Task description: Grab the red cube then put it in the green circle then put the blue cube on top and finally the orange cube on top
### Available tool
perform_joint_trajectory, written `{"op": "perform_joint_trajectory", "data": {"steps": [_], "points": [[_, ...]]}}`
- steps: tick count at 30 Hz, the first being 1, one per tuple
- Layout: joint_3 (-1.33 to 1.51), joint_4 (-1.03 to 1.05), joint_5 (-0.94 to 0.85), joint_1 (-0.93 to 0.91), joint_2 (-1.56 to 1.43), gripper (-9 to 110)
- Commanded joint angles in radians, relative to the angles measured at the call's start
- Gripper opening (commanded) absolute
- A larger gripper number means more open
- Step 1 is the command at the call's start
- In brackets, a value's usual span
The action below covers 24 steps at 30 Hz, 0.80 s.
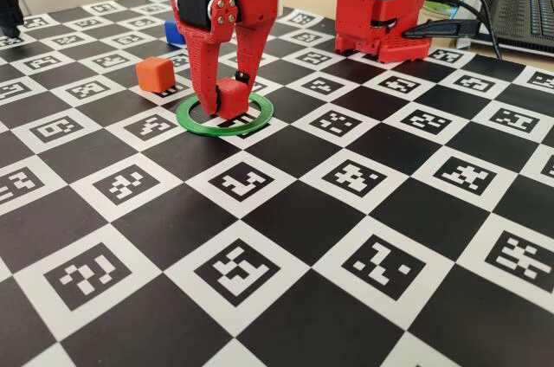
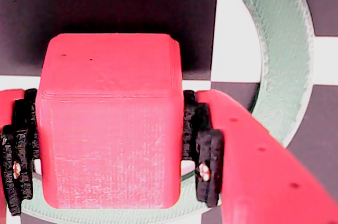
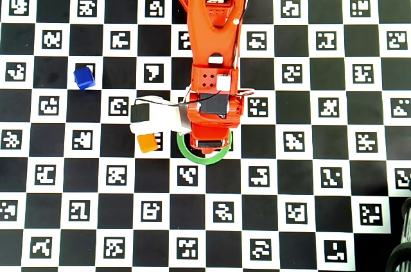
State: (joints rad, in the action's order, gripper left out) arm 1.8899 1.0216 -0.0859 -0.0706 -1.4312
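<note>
My gripper (image 1: 228, 100) is shut on the red cube (image 1: 232, 97), its black pads (image 2: 203, 147) pressing both sides of the cube (image 2: 108, 123). The cube sits low inside the green circle (image 1: 186, 118), at or just above the board; the ring's rim (image 2: 280, 49) curves around it in the wrist view. To the ring's left in the fixed view lies the orange cube (image 1: 156, 74), and the blue cube (image 1: 174, 33) is farther back. From overhead, the orange cube (image 3: 148, 142) is beside the ring (image 3: 204, 160) and the blue cube (image 3: 84, 77) is further left. The arm hides the red cube there.
A checkerboard mat with printed markers (image 1: 286, 237) covers the table. The arm's red base (image 1: 372, 3) stands at the back, with black cables (image 1: 450, 25) running to a laptop (image 1: 524, 12) at the right.
</note>
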Motion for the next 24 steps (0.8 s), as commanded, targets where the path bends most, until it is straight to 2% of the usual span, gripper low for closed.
{"op": "perform_joint_trajectory", "data": {"steps": [1, 13, 24], "points": [[-0.009, -0.006, 0.002, 0.009, -0.008, 8], [-0.014, -0.002, 0.005, 0.003, -0.006, 26], [-0.107, 0.115, 0.011, -0.018, -0.043, 31]]}}
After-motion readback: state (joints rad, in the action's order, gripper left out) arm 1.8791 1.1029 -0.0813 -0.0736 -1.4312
